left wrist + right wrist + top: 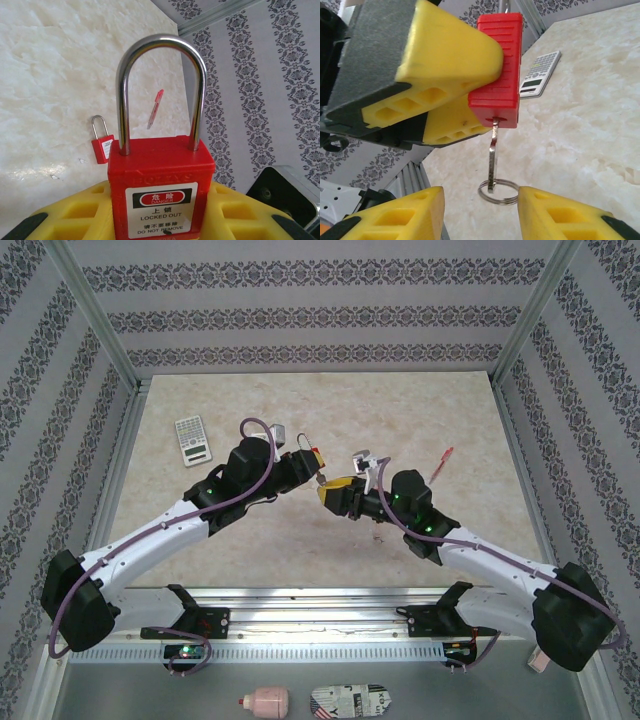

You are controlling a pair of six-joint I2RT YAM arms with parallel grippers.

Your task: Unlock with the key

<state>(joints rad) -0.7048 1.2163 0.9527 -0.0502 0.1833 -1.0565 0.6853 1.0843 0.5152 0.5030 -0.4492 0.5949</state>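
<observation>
Red padlock sits clamped in the left gripper, its key hanging between the parted fingers of the right gripper.

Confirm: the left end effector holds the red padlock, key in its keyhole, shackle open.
No. The left end effector holds the red padlock, key in its keyhole, but the shackle is closed, both legs seated, per the left wrist view.

The left wrist view's bottom edge is cutting off the red padlock through the foot of its label, the key is hiding its blade tip inside that lock's keyhole, the calculator is lying partly behind the lock, and the label on the small second padlock is showing too small to read.
</observation>
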